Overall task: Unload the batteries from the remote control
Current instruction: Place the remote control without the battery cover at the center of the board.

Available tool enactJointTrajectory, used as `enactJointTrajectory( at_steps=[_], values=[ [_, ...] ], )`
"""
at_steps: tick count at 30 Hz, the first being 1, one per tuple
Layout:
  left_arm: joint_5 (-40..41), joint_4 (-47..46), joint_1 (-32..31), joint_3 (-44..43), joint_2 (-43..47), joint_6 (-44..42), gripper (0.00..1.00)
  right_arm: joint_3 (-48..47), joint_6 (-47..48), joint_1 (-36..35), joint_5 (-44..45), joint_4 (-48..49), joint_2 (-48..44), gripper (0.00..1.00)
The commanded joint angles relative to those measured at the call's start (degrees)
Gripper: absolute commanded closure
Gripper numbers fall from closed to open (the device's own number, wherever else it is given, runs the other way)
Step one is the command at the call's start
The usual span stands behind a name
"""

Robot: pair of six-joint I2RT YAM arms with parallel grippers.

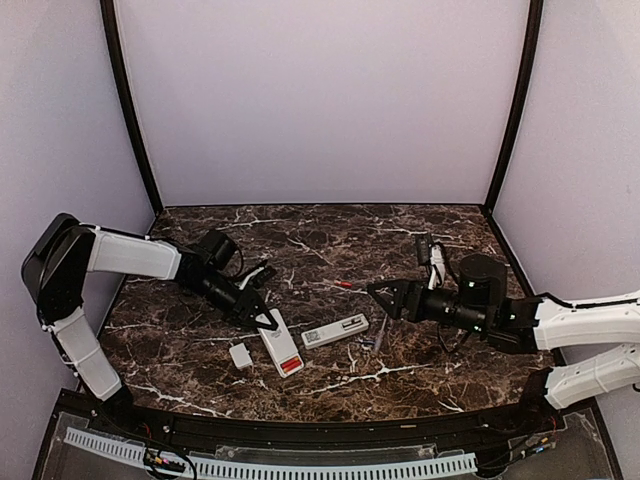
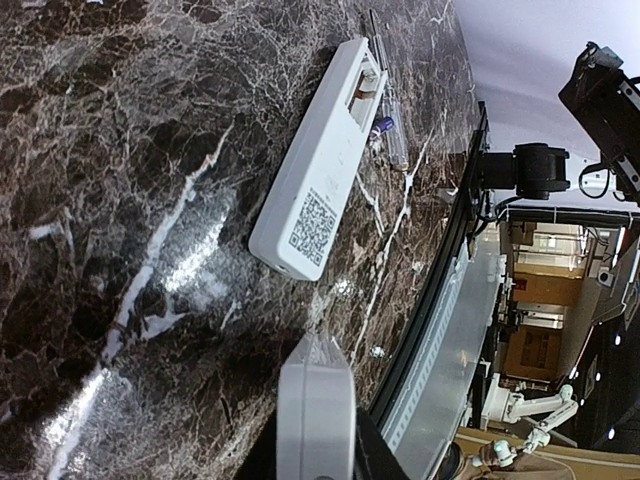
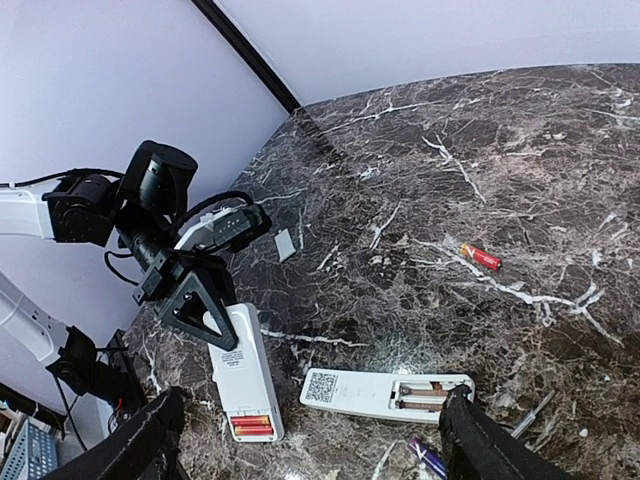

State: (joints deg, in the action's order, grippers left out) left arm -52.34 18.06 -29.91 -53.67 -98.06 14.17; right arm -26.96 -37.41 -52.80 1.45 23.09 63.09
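A white remote control (image 1: 279, 343) lies face down near the table's front, and two red batteries (image 1: 290, 366) show in its open bay. My left gripper (image 1: 263, 311) is shut on its far end; in the left wrist view that remote (image 2: 316, 385) sits between the dark fingers (image 2: 374, 452). A second white remote (image 3: 385, 393) lies to its right with an empty bay. One loose red battery (image 3: 481, 257) rests farther back, and a purple one (image 3: 430, 458) lies beside the second remote. My right gripper (image 3: 315, 445) hovers open above the second remote, holding nothing.
A small flat white cover (image 1: 240, 355) lies left of the held remote. A slim clear stick (image 2: 396, 140) rests beside the second remote (image 2: 320, 160). The black front rail (image 1: 300, 430) runs along the near edge, with purple walls on three sides.
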Motion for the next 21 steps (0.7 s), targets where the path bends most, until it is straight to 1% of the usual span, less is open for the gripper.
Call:
enactJointTrajectory(
  at_steps=[1, 2, 6, 12, 13, 15, 17, 21],
  values=[
    [1.88, 4.80, -0.32, -2.50, -1.10, -4.86, 0.78, 1.20, -1.04, 0.34, 1.43, 0.36, -1.93, 0.14],
    [2.45, 4.66, -0.32, -2.54, -1.39, -4.81, 0.75, 1.21, -1.08, 0.33, 1.43, 0.23, -1.93, 0.14],
    [8.98, 6.00, -0.32, -3.95, -1.85, -5.66, 0.69, 0.78, -0.94, 0.33, 1.42, -0.02, -1.49, 0.14],
    [11.87, 5.46, -0.32, -4.25, -0.85, -5.56, 0.62, -0.40, -0.57, 0.32, 1.19, -0.16, -0.26, 0.14],
    [12.46, 5.09, -0.39, -4.25, -0.43, -5.25, 0.56, -0.45, -0.56, 0.32, 1.21, -0.08, -0.22, 0.14],
    [14.73, 4.90, -0.41, -4.29, 0.40, -5.06, 0.48, -0.48, -0.49, 0.33, 1.11, -0.06, -0.01, 0.14],
    [17.23, 4.71, -0.41, -4.29, 1.46, -4.81, 0.44, -0.50, -0.49, 0.34, 1.10, -0.42, -0.07, 0.14],
    [21.70, 3.91, -0.41, -3.95, 4.16, -4.38, 0.39, -0.09, -0.65, 0.33, 1.54, -1.45, -1.30, 0.14]
  ],
)
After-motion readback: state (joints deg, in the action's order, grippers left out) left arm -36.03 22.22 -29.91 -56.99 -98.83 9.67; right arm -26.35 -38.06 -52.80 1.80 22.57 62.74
